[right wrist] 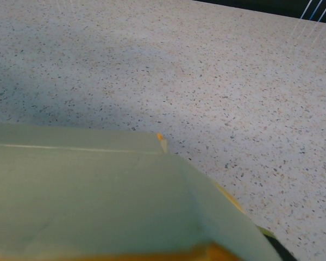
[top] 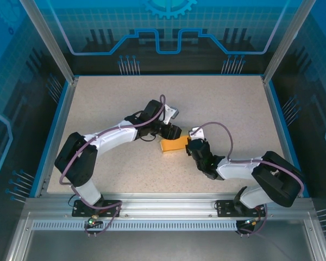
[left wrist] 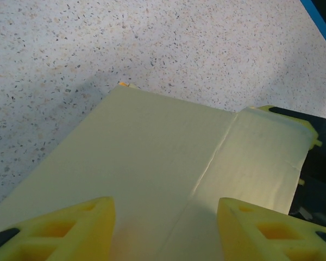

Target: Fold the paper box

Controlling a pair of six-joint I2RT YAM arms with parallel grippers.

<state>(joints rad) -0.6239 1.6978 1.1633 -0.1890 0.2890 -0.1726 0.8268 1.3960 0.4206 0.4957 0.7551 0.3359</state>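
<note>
- The paper box [top: 174,144] lies near the middle of the desk [top: 108,103], a pale yellow piece between the two arm tips.
- The left arm [top: 114,133] reaches in from the lower left and the right arm [top: 244,168] from the lower right. Their tips crowd the box from both sides and the right one covers its right end in the top view.
- In the left wrist view the box [left wrist: 152,157] shows a flat panel with a crease, then a smaller end flap. The two yellow fingers [left wrist: 60,225] of the left jaws stand apart over the near part of the panel. The card runs on past the left finger, so the left jaws are about half wide and clamp nothing.
- At the flap's far end, a black and yellow finger [left wrist: 299,117] of the right jaws sits against the card.
- In the right wrist view the box [right wrist: 87,196] is close to the lens and hides the right jaws. I cannot tell whether they are wide or narrow.
- Around the box are speckled desk, a blue rim [top: 54,130], aluminium posts [top: 46,41] and purple cables [top: 228,136] looping over the arms.
</note>
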